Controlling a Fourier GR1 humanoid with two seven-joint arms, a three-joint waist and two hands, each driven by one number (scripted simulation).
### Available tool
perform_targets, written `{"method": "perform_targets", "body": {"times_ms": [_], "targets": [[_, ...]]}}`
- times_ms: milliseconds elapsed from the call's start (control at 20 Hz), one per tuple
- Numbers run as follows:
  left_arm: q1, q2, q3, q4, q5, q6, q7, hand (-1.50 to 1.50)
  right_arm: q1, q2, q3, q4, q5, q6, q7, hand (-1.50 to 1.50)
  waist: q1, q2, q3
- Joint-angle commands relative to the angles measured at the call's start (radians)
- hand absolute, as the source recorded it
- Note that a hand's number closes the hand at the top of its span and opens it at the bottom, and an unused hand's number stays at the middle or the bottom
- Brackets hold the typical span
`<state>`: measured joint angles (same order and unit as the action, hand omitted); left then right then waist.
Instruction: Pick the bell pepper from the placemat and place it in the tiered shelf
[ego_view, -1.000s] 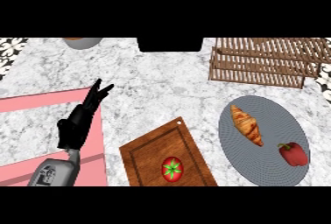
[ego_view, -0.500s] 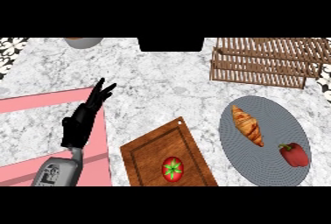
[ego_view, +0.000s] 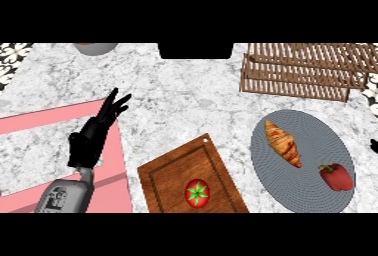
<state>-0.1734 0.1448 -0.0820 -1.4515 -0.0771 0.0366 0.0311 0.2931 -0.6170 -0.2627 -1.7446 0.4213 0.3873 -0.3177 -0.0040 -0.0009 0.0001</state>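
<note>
While the left robot hand (ego_view: 92, 137) rests with straight fingers, the bell pepper (ego_view: 337, 177) lies well apart.

The bell pepper (ego_view: 337, 177) lies on the placemat (ego_view: 310, 135), beside a croissant (ego_view: 283, 143).

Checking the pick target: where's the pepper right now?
Head view, lower right: the pepper lies on the grey placemat, near its right edge, just below and right of the croissant.
</note>
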Motion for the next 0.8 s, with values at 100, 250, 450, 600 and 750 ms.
{"method": "perform_targets", "body": {"times_ms": [100, 250, 450, 600, 750], "targets": [[-0.019, -0.029, 0.010, 0.015, -0.016, -0.015, 0.008, 0.00, -0.040, 0.049, -0.022, 0.035, 0.102, 0.028, -0.016, -1.50, 0.000, 0.001, 0.000], [-0.022, -0.051, 0.013, 0.075, -0.056, 0.020, -0.052, 0.00, -0.033, 0.077, -0.023, 0.022, 0.127, 0.033, -0.025, -1.50, -0.001, 0.001, 0.000], [-0.029, -0.025, 0.045, 0.055, -0.015, -0.044, -0.032, 0.00, -0.122, 0.078, -0.007, 0.097, 0.201, 0.037, -0.010, -1.50, 0.002, 0.001, 0.000], [0.005, -0.050, 0.027, -0.007, -0.046, -0.018, 0.000, 0.00, -0.119, 0.115, -0.014, 0.102, 0.237, 0.038, -0.018, -1.50, 0.002, 0.000, 0.000], [-0.033, -0.036, 0.064, 0.063, -0.037, -0.038, -0.041, 0.00, -0.134, 0.118, -0.027, 0.175, 0.270, 0.006, -0.084, -1.50, 0.002, 0.001, 0.000]]}}
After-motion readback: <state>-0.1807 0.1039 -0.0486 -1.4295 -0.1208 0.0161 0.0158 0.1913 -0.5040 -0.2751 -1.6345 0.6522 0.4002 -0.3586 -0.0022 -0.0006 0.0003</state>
